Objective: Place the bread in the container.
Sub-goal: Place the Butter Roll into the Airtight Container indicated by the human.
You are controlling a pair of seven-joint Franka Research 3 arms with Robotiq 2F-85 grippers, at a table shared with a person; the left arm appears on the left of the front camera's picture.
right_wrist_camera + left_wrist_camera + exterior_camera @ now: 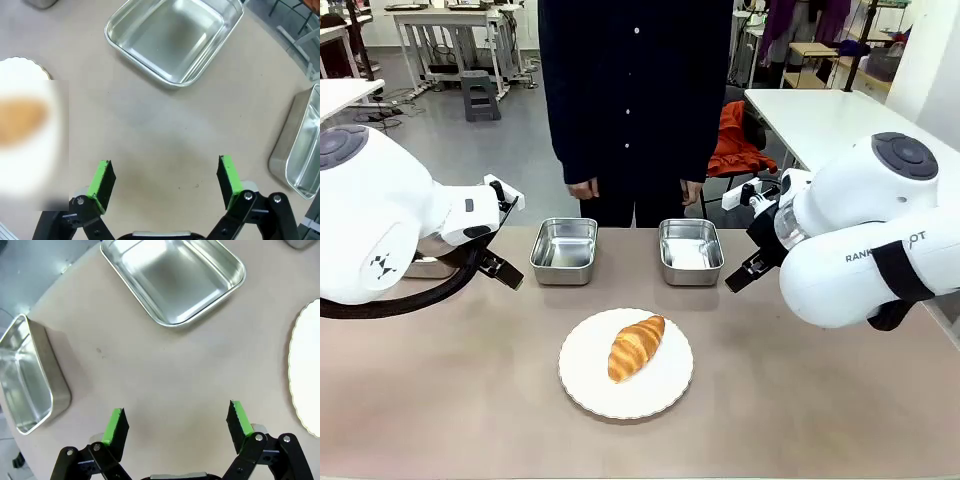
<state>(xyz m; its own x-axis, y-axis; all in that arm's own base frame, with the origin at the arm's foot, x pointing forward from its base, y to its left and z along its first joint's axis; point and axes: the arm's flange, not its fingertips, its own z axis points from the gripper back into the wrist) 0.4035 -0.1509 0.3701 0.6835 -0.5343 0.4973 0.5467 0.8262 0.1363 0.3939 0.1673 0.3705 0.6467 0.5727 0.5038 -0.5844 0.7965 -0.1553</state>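
Bread (636, 347) is lying on plate (582, 385), untouched; container (690, 252) is sitting just beyond plate. Left gripper (177, 422) & right gripper (165, 180) are hanging spread, empty, either side of plate. Best approach prob. is pinching bread crosswise at mid, gently, w/o crushing.

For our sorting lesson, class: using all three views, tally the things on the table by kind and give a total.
Steel pans: 4
White plate: 1
Croissant: 1
Total: 6
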